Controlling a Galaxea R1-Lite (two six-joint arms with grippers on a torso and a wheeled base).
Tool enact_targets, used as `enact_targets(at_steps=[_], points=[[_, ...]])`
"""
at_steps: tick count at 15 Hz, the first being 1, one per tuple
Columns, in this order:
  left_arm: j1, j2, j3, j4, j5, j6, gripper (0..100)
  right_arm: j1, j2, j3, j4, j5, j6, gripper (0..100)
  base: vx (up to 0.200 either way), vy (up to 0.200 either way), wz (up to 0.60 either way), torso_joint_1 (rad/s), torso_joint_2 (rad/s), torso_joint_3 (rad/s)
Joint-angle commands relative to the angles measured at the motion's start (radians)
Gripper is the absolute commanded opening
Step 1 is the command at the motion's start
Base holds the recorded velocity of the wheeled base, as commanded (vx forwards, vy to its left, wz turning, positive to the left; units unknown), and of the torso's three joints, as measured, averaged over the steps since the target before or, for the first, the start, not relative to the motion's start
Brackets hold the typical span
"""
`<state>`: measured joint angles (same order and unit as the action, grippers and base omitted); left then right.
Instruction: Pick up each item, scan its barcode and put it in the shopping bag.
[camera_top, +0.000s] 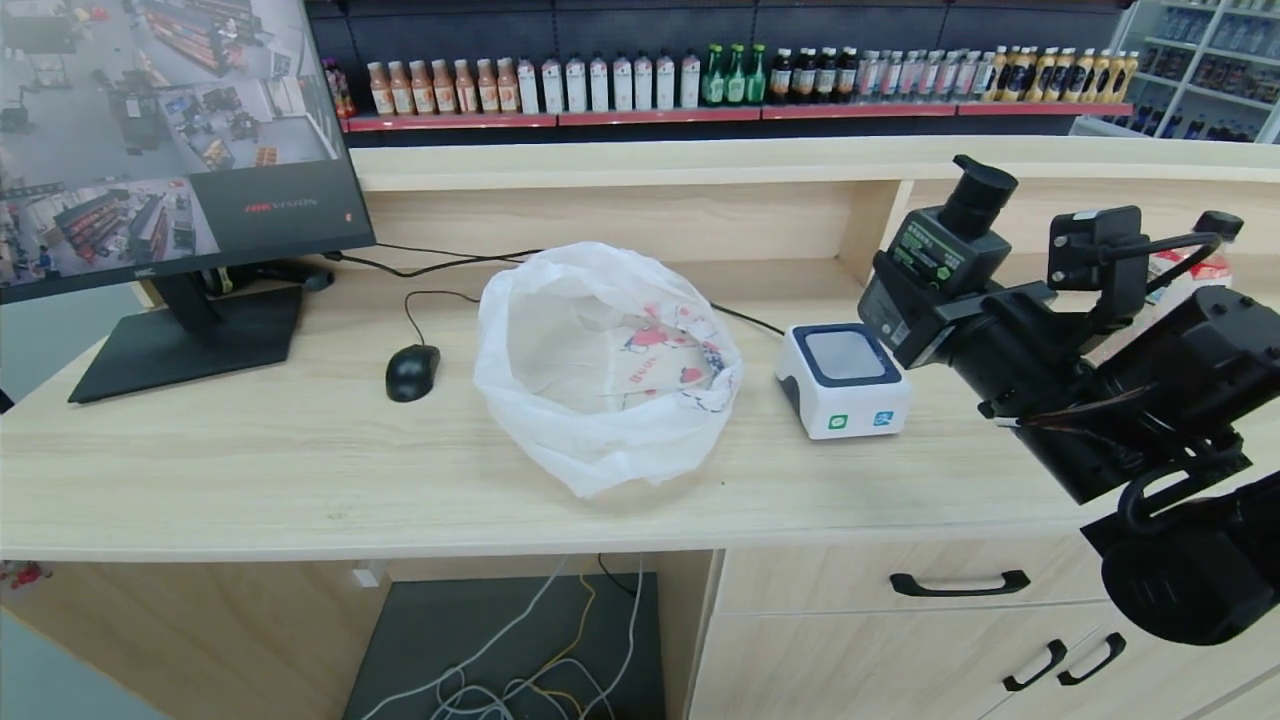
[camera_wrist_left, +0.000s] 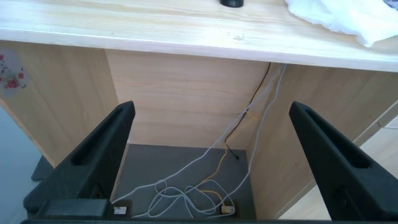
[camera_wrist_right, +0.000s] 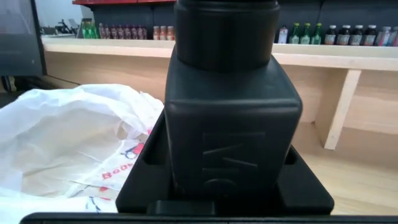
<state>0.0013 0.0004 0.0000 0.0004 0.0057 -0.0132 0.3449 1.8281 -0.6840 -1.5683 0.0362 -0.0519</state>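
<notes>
**Black bottle (camera_top: 945, 255) held by the scanner (camera_top: 843, 380)**

The right gripper (camera_top: 975, 330) grips the bottle, tilted, just above and right of the white scanner. The white shopping bag (camera_top: 605, 365) lies open left of it on the surface (camera_top: 250, 470). The left gripper (camera_wrist_left: 212, 115) is wide open in front of the near edge.

I count one white plastic shopping bag (camera_top: 600, 370), one white box-shaped barcode scanner with a blue-rimmed window (camera_top: 845, 385), one black square-bodied bottle (camera_top: 940, 250), one black computer mouse (camera_top: 412, 372), one black flat monitor (camera_top: 170, 130) and three black curved drawer handles (camera_top: 958, 583). The small shelf bottles (camera_top: 640, 80) behind are too crowded for me to count.
</notes>
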Motion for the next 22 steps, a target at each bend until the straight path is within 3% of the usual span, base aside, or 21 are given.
enact_targets(at_steps=[1, 12, 17, 19, 22], points=[[0.000, 0.000, 0.000, 0.000, 0.000, -0.002, 100, 0.000, 0.005, -0.002, -0.003, 0.001, 0.001, 0, 0.000, 0.200, 0.00, 0.007, 0.00, 0.002], [0.000, 0.000, 0.000, 0.000, 0.000, 0.001, 100, -0.003, -0.004, -0.012, -0.003, 0.001, 0.000, 0, 0.000, 0.200, 0.00, 0.004, 0.00, 0.002], [0.000, 0.000, 0.000, 0.000, 0.000, 0.004, 100, 0.014, -0.029, -0.005, -0.003, -0.001, -0.008, 0, 0.000, 0.000, 0.00, 0.000, 0.00, 0.000], [0.000, 0.000, 0.000, 0.000, 0.000, 0.006, 100, 0.085, -0.024, -0.011, -0.003, -0.041, 0.003, 0, 0.000, 0.000, 0.00, 0.000, 0.00, 0.000], [0.000, 0.000, 0.000, 0.000, 0.000, 0.002, 100, 0.149, 0.039, -0.163, 0.073, -0.148, 0.006, 0, 0.000, 0.000, 0.00, 0.000, 0.00, 0.000]])
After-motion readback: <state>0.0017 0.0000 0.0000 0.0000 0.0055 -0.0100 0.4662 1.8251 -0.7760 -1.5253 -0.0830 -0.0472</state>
